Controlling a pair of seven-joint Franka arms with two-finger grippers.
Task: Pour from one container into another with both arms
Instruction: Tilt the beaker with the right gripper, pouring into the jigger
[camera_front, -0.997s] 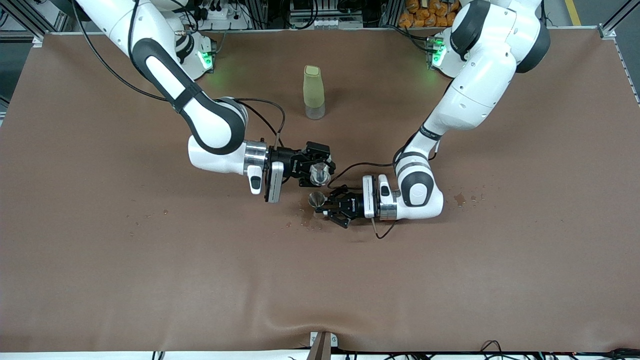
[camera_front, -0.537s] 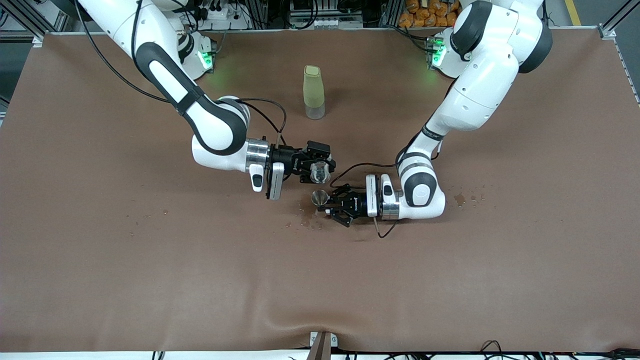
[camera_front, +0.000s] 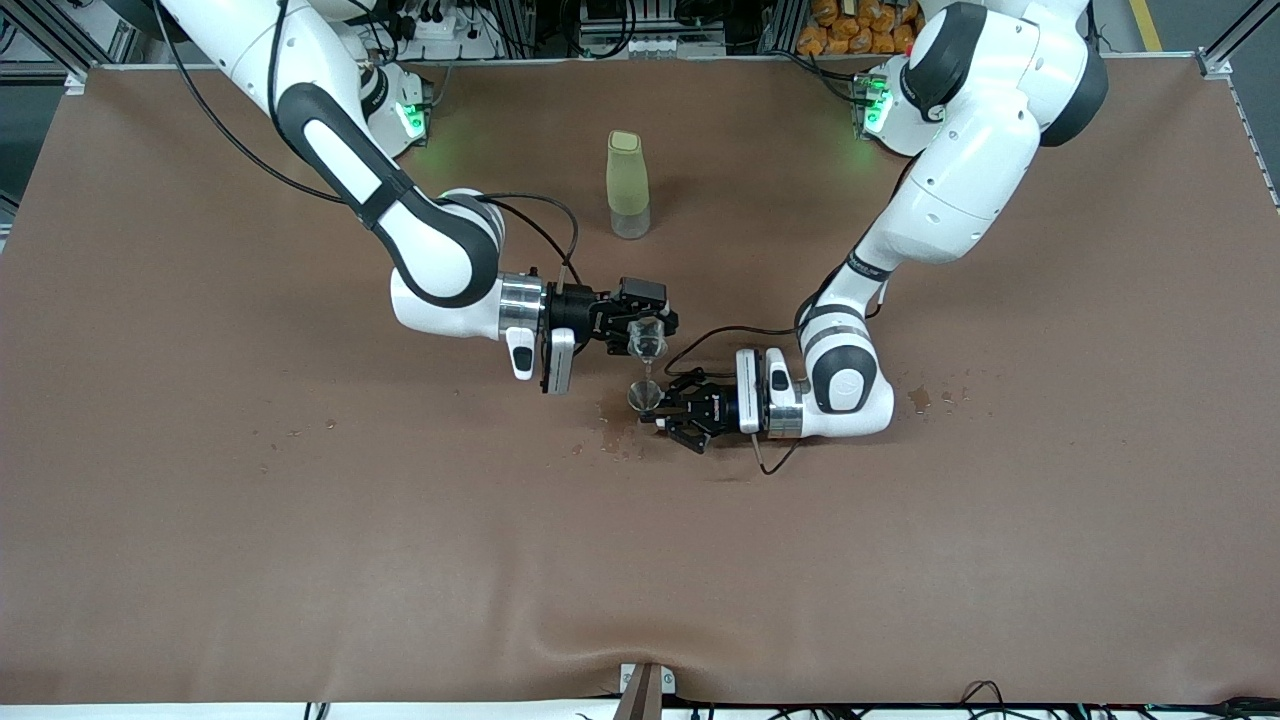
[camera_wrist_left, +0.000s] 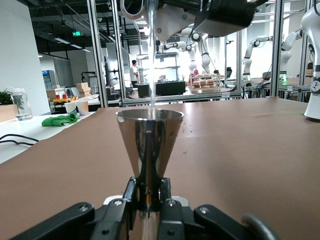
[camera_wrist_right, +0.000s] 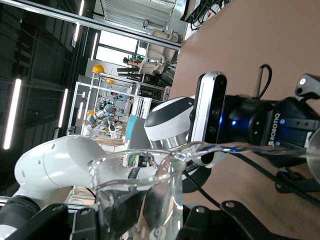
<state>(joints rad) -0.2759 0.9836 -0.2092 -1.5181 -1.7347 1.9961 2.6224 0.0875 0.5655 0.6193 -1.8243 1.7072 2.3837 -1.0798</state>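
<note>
**And it's pouring — a thin stream runs from cup to jigger!**

The right gripper, clamped tight on the glass cup, has tipped it over since a second ago; then it sat more level. The left gripper pinches the steel jigger upright at mid-table, directly at the cup's six o'clock. Grasping and lining up are done; emptying the cup remains. The green bottle stands untouched at twelve o'clock.
</note>
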